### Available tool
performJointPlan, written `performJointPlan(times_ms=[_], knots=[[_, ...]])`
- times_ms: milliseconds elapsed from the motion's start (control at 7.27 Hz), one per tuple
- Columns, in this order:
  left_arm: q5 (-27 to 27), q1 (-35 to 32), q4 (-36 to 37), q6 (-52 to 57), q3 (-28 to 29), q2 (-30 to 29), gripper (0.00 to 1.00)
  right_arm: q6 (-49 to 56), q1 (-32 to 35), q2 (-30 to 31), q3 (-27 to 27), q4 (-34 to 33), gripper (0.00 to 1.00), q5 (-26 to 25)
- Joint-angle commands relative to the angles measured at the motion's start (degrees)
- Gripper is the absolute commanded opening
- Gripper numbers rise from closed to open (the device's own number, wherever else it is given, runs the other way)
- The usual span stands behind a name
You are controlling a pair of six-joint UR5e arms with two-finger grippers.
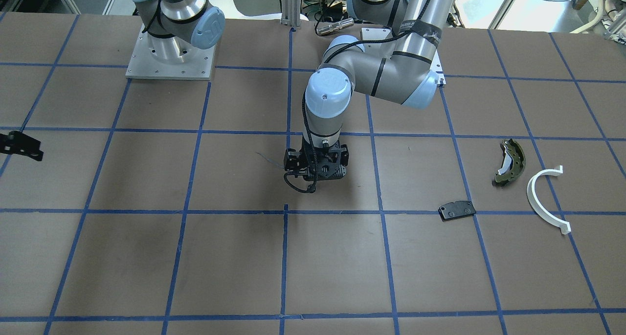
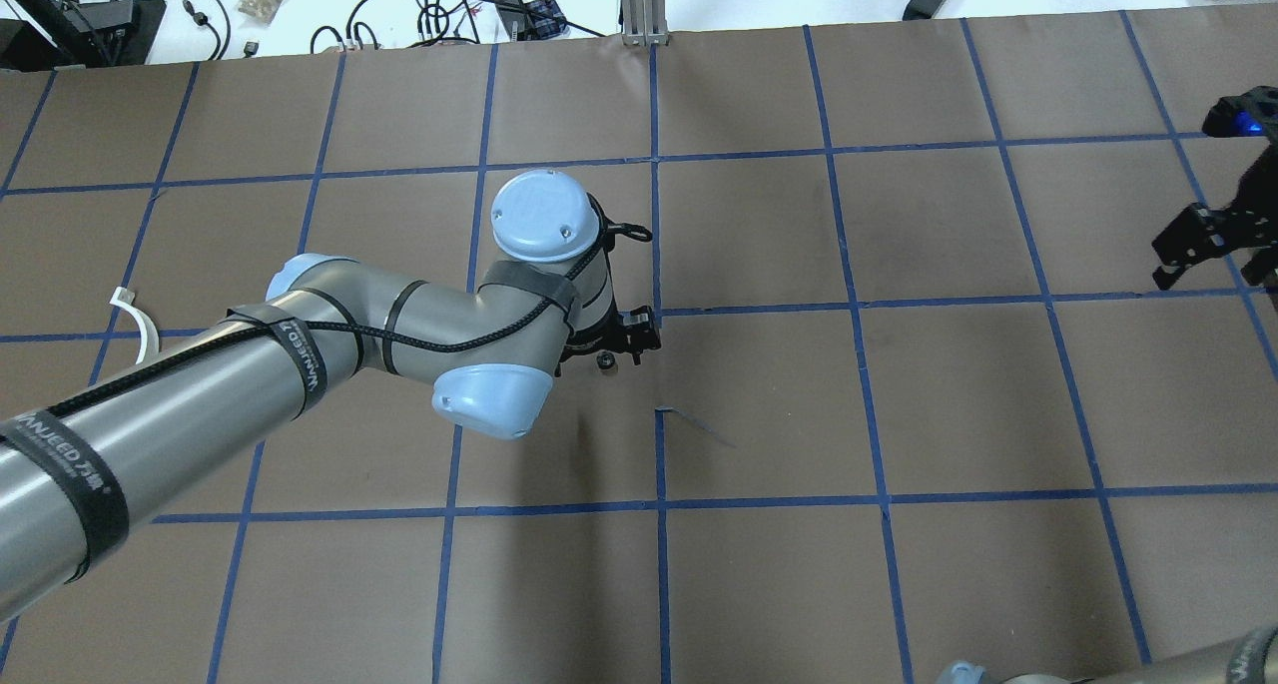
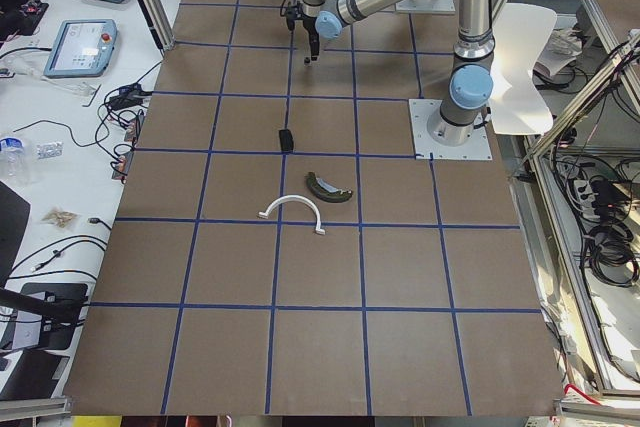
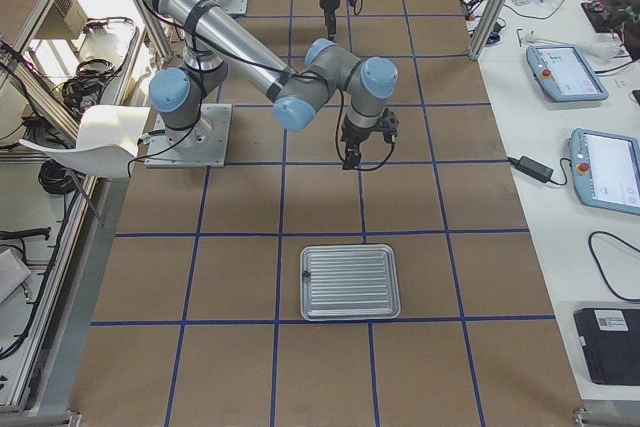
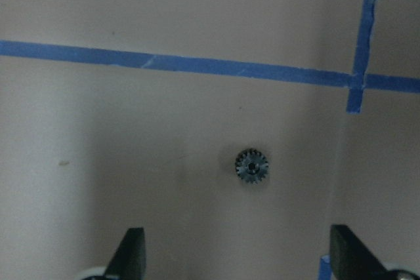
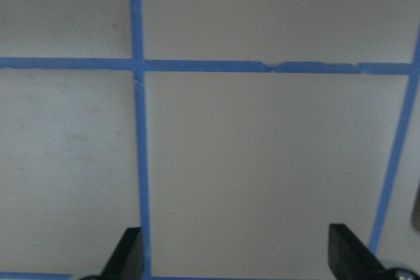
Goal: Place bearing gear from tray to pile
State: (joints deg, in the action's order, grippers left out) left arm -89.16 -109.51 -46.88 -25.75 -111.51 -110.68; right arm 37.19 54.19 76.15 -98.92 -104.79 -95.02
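The bearing gear (image 5: 252,166) lies flat on the bare worktop (image 1: 146,256), near a crossing of the blue tape lines (image 5: 197,65) around the middle of the grid. It is neither on the tray (image 4: 350,280) nor with the pile (image 3: 328,188). Directly over it hangs the left hand (image 5: 241,254), pointing straight down. Its fingers are spread wide and grip nothing, and the gear sits a little ahead of the gap between them, touching neither. The pile, made up of the olive brake shoe (image 1: 509,162), the white arc (image 1: 545,198) and the black pad (image 1: 457,210), lies well apart from the gear, further out on the robot's left side. The ribbed metal tray is at the opposite end of the worktop, on the robot's right. The right hand (image 6: 236,254) hovers on that right side, also spread and carrying nothing, with only tape and paper beneath it. By my reading the job is about halfway: the gear is off the tray but not yet delivered. What remains is for the left hand to descend, close on the small gear, carry it across to the pile and release it there.
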Motion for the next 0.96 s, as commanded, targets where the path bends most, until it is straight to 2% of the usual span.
performJointPlan(times_ms=[0,275,550,688,826], knots=[[0.0,-0.6,3.8,-0.3,0.0,-3.3,1.0,10.0,-7.4,-4.7,5.7,0.1,1.0,-3.7],[-0.6,-0.5,6.9,0.2,0.0,-4.5,1.0,15.0,-12.8,-9.7,9.3,-0.4,1.0,-6.7],[-0.7,-0.4,6.9,0.1,0.1,-5.7,1.0,15.7,-15.8,-13.5,10.5,-3.4,1.0,-6.5],[-0.8,-0.4,7.1,0.3,0.1,-5.6,0.76,19.4,-16.0,-15.7,10.7,-5.3,1.0,-6.8],[-0.8,-0.4,7.1,0.2,0.2,-5.6,0.13,21.1,-17.7,-17.2,10.8,-7.2,1.0,-7.9]])
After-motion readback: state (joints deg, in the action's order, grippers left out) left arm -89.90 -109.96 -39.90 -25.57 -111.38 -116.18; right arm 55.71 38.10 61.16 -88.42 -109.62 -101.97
